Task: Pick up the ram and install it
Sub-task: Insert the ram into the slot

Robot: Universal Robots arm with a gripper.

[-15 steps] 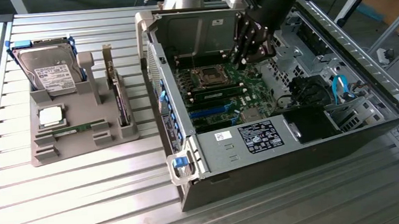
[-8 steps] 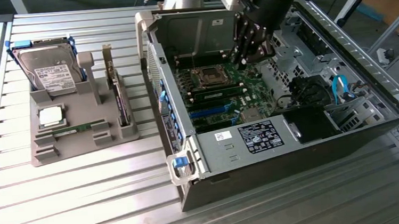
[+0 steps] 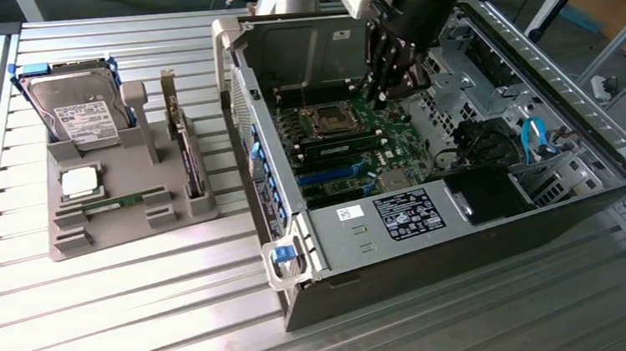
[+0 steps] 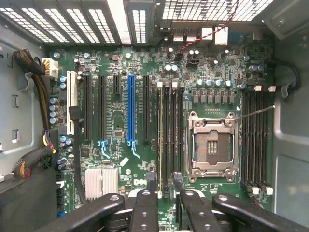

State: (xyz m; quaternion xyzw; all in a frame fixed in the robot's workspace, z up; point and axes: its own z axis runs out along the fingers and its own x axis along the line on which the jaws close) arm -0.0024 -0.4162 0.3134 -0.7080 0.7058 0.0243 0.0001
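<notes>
An open computer case (image 3: 466, 272) is laid on its side on a slatted metal table (image 3: 133, 307). On the motherboard (image 4: 118, 121), a metal-framed processor socket (image 4: 212, 145), a blue expansion slot (image 4: 130, 108) and a finned heatsink (image 4: 100, 181) are mounted. Toward the exterior view's left, a hard drive (image 3: 79, 114), a square silver processor chip (image 3: 79, 181) and an upright dark expansion card (image 3: 189, 164) are carried in a grey holder (image 3: 117, 167).

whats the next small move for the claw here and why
Probably lift the claw straight up: its jaws stand open and empty over the motherboard, and a ram already sits in a slot beside the processor socket.
</notes>
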